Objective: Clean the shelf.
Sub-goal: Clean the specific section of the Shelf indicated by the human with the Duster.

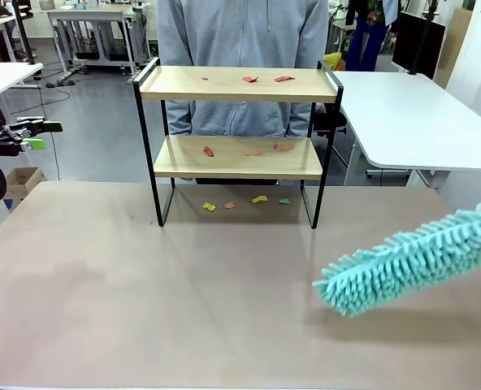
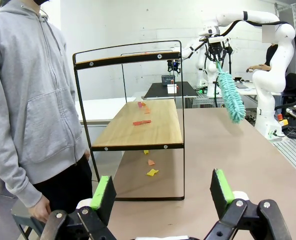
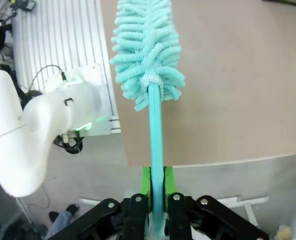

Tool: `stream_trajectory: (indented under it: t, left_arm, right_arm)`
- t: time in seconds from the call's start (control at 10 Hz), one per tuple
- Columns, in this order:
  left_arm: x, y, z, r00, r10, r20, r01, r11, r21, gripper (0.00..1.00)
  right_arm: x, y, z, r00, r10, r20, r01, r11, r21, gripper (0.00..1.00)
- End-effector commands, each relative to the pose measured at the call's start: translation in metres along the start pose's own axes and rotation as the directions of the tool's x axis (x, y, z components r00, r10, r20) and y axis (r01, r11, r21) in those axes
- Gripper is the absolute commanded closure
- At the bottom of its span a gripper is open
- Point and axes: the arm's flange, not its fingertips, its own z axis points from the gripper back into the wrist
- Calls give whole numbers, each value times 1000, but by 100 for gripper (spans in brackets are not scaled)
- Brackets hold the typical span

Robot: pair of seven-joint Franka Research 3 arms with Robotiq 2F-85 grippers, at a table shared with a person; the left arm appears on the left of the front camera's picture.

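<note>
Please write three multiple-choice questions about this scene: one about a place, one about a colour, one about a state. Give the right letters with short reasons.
1. Where do the yellow scraps lie? A. on the top board. B. on the table under the shelf. C. on the lower board.
2. What colour is the duster? A. turquoise. B. red. C. black.
3. How is the robot's right hand? A. open and empty. B. shut on the duster's handle. C. shut on a scrap.
Answers: 1 B, they lie on the table between the shelf's legs. 2 A, its fluffy head is turquoise. 3 B, its green pads clamp the handle.
</note>
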Motion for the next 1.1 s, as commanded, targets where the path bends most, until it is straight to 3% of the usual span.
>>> stream_trajectory:
  t: [0.0,0.3,0.4,1.0]
  left_arm:
    - [2,-1,-1,1000,-11,-6,11,1000,-7,0]
    - [2,-1,-1,1000,-11,-6,11,1000,-7,0]
    - [2,-1,-1,1000,-11,-6,11,1000,-7,0]
    - [2,-1,-1,1000,-11,-6,11,1000,-7,0]
  right_arm:
    - [12,6,-12,997,34,64,-34,999,-4,87]
    - [35,-7,-26,989,7,148,-4,1000,-20,87]
    - [22,4,-18,996,29,85,-30,1000,7,87]
    - [22,4,-18,996,29,85,-30,1000,7,87]
